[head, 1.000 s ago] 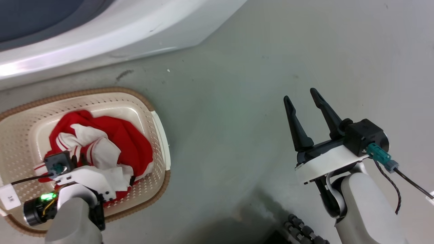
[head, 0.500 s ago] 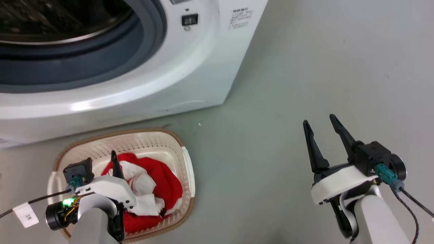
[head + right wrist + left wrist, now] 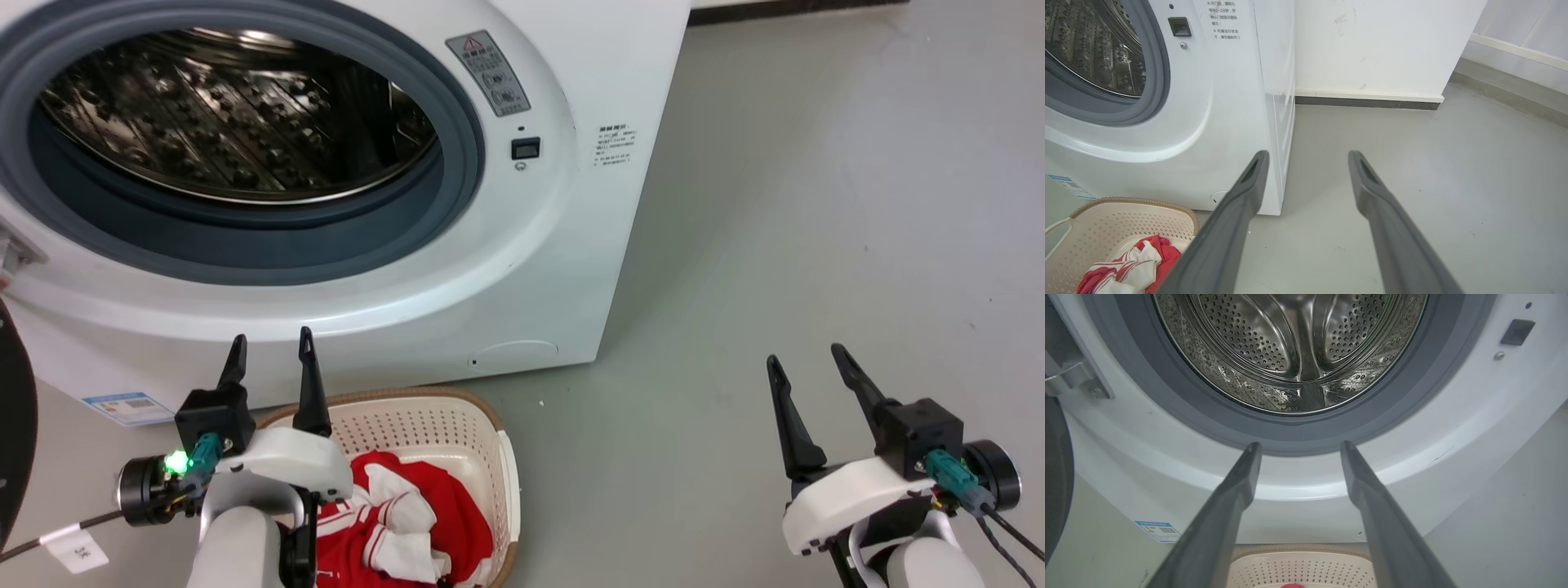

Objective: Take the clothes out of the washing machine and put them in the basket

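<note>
The clothes (image 3: 416, 523), red with white panels and thin stripes, lie bunched in the cream basket (image 3: 441, 416) on the floor just in front of the washing machine (image 3: 571, 245). Its steel drum (image 3: 229, 122) looks bare of fabric. My left gripper (image 3: 271, 351) is open and holds nothing, raised over the basket's back left rim and pointing at the porthole. The left wrist view has that gripper (image 3: 1298, 447) below the drum (image 3: 1290, 347), with the basket (image 3: 1302, 567) underneath. Off to the right, my right gripper (image 3: 808, 367) is open over the floor. The right wrist view shows it (image 3: 1308, 154) and the clothes (image 3: 1135, 261).
The machine's black-framed door (image 3: 12, 441) stands swung open at the far left. Grey floor (image 3: 816, 204) stretches to the right of the machine. A white wall with a dark skirting (image 3: 1372, 41) stands behind. A blue label sticker (image 3: 122, 407) marks the machine's lower front.
The head camera has tilted up, bringing the whole porthole into view. My left gripper has lifted out of the basket, leaving the clothes there. The right gripper stays open.
</note>
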